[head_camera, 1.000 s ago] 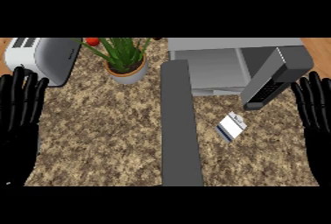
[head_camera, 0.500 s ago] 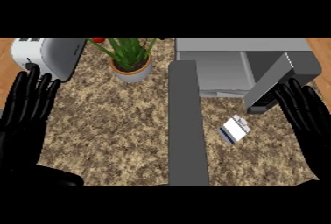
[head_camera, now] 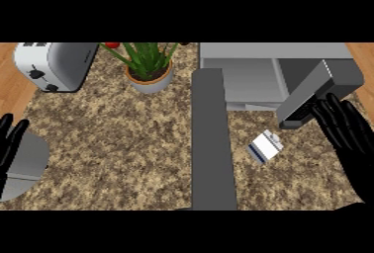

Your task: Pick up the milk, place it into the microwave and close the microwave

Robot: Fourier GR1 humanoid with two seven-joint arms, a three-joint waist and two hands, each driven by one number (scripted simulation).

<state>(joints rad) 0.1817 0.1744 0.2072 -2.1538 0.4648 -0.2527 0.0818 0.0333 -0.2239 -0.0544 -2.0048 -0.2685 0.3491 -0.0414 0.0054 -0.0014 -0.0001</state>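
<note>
While the right hand (head_camera: 343,126) hangs open, fingers straight, by the microwave's (head_camera: 245,74) control panel, the milk (head_camera: 264,147) stands on the counter (head_camera: 124,138) left of it, untouched. Left hand (head_camera: 10,141) rests open at the left edge.

1 milk ctn (head_camera: 264,146), 1 microwave (head_camera: 248,81), 1 toaster (head_camera: 55,64), 1 plant (head_camera: 148,66), maybe 1 tomato (head_camera: 111,45)

White-and-blue milk carton (head_camera: 264,147) upright near the open grey microwave (head_camera: 245,74)
</note>
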